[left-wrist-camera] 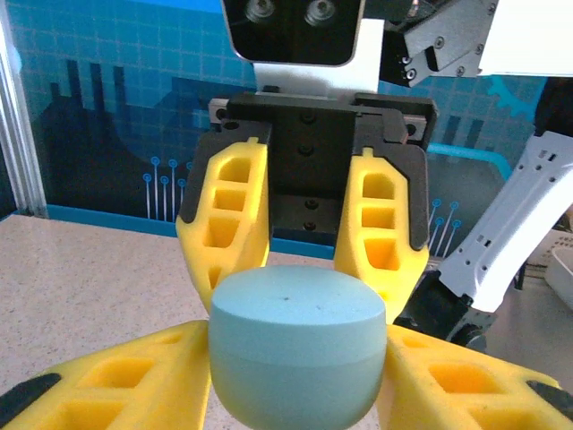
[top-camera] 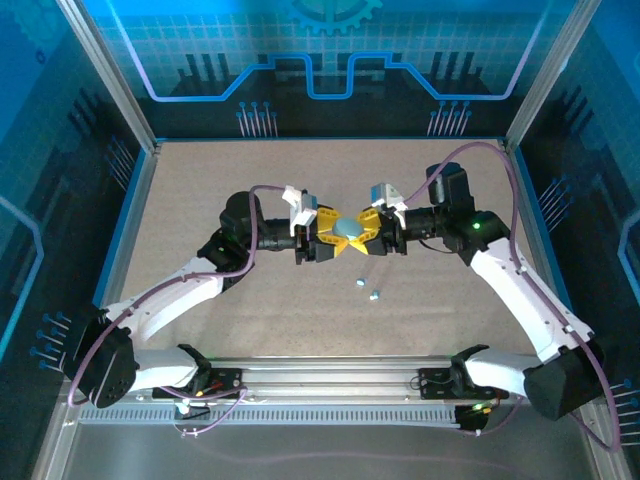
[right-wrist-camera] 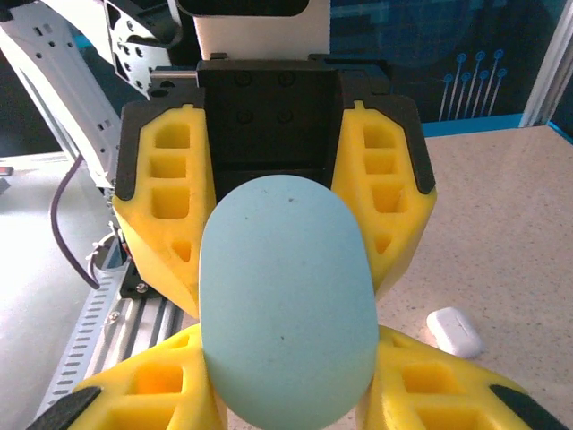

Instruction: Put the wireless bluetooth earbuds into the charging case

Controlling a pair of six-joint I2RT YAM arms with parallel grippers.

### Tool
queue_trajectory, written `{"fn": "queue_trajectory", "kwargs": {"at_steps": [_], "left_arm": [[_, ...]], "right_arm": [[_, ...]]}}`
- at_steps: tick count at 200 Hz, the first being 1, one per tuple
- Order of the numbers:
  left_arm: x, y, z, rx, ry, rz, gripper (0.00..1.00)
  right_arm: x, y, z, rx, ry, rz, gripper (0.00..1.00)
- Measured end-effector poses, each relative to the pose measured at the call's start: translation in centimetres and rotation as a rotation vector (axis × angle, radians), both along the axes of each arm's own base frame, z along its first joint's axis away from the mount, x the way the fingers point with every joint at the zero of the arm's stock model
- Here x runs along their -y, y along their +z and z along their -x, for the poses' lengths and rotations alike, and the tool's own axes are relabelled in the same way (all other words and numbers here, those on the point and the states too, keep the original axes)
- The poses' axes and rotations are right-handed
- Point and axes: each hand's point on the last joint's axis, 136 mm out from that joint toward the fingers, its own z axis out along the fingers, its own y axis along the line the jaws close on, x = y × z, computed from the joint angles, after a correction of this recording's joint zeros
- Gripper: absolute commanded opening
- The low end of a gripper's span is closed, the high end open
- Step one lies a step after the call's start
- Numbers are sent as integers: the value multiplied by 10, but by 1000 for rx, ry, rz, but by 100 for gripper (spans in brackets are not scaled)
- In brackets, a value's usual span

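I have the light-blue charging case (top-camera: 350, 227) lifted off the table (top-camera: 200, 200) and pinched from two ends. My left gripper (top-camera: 333, 233) comes at it from one side and my right gripper (top-camera: 369, 224) from the opposite side. Both are partly open, about as wide as the case. My left fingers (left-wrist-camera: 116, 376) press its flanks, and my right fingers (right-wrist-camera: 430, 385) do the same.

The case looks shut: a seam rings it below the domed top, and I see no gap there. The earbuds (top-camera: 360, 283) lie loose on the table, on the arm-base side of the case and apart from it. My right wrist view shows a white bud (right-wrist-camera: 455, 330) down past the case's right edge.

I judge the step in hand to be opening the case, with nothing loaded yet. The next move calls for one gripper to keep the base steady while the other works the lid up at the seam without twisting the case loose. After that, one gripper has to be free to fetch a bud.

I can read no brand, label or lettering on the case or the buds. The blue backdrop (top-camera: 320, 60) carries only printed patterns and shapes.
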Motion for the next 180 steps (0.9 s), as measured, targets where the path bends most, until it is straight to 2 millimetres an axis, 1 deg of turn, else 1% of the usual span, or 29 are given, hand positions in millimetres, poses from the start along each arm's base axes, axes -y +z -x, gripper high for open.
{"fn": "queue_trajectory", "kwargs": {"at_steps": [32,72,134,160,167,180], "left_arm": [[1,-4,2,-9,-19,-14,45],[2,-2,2,-24,-36,-26,44],[2,-4,2,-42,-54,-36,50],[3,-7,3,-55,-61,-44,52],[3,-9,3,-59,-61,-46,54],[3,-10,3,-66,-62,-50,55]], "right_arm": [[0,-4,2,-27,10,7,34],[1,-2,2,-30,5,10,34],[1,-3,2,-35,6,11,34],[0,-2,2,-33,8,9,35],[0,-2,2,-33,8,9,35],[0,-2,2,-33,9,8,35]]}}
